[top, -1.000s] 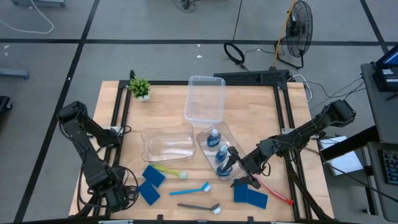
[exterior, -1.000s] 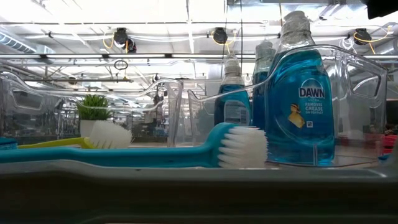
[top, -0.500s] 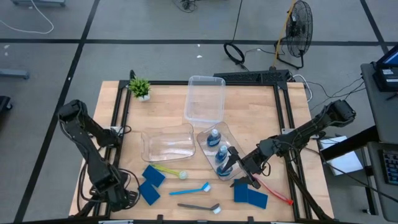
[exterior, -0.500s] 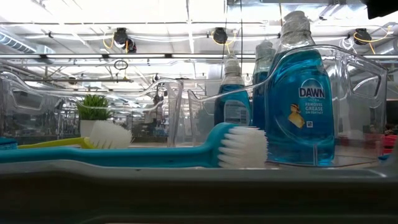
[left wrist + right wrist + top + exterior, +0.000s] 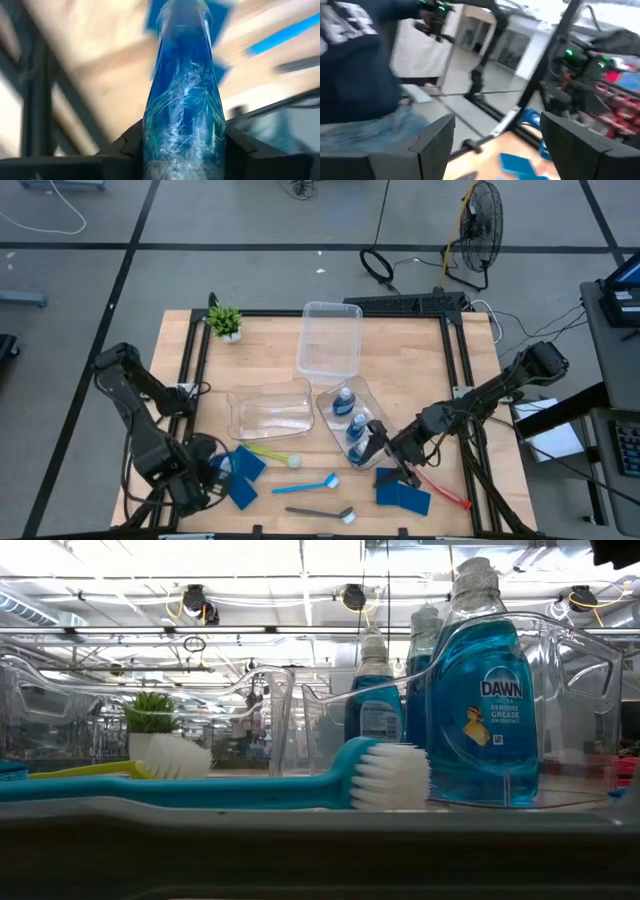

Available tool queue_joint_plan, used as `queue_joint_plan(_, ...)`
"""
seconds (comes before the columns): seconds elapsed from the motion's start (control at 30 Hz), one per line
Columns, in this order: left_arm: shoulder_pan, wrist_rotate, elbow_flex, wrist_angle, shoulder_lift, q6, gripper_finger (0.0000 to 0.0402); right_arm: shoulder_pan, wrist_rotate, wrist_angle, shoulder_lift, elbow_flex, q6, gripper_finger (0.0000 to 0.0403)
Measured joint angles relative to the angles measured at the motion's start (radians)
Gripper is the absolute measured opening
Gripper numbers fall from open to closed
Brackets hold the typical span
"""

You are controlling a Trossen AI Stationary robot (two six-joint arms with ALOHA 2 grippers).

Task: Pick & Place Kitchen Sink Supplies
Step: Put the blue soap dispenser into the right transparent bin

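1. The wooden surface (image 5: 400, 360) carries three clear bins; the slanted bin (image 5: 352, 423) at centre already has three Dawn bottles standing in it.
2. Left pincer (image 5: 205, 476), at the near-left corner beside the blue sponges (image 5: 243, 476), is clamped on the fourth soap bottle (image 5: 184, 105) — body squeezed between both fingers, cap pointing away.
3. Right pincer (image 5: 385, 452) hovers with its fingers apart by that bin's near end.
4. My tip: lift clear of the sponges, keep the bottle upright, and lower it into the free gap — not onto a cap.
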Motion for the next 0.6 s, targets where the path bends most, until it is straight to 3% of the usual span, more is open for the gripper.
queue_joint_plan(0.1,0.029,-0.092,0.067,-0.048,-0.001,0.085,0.0160,-0.003,0.066,0.049,0.020,0.000,-0.003,0.0279)
queue_joint_plan(0.23,0.114,-0.087,0.106,-0.065,-0.001,0.217,0.0160,-0.005,0.230,0.053,0.045,0.000,0.070,0.0279)
queue_joint_plan(0.4,0.290,0.030,0.107,-0.013,0.018,0.503,0.0160,-0.014,0.367,0.149,0.109,0.003,0.086,0.0279)
queue_joint_plan(0.6,0.462,0.255,0.108,0.079,0.124,0.921,0.0160,-0.059,0.368,0.051,0.206,0.126,0.148,0.0279)
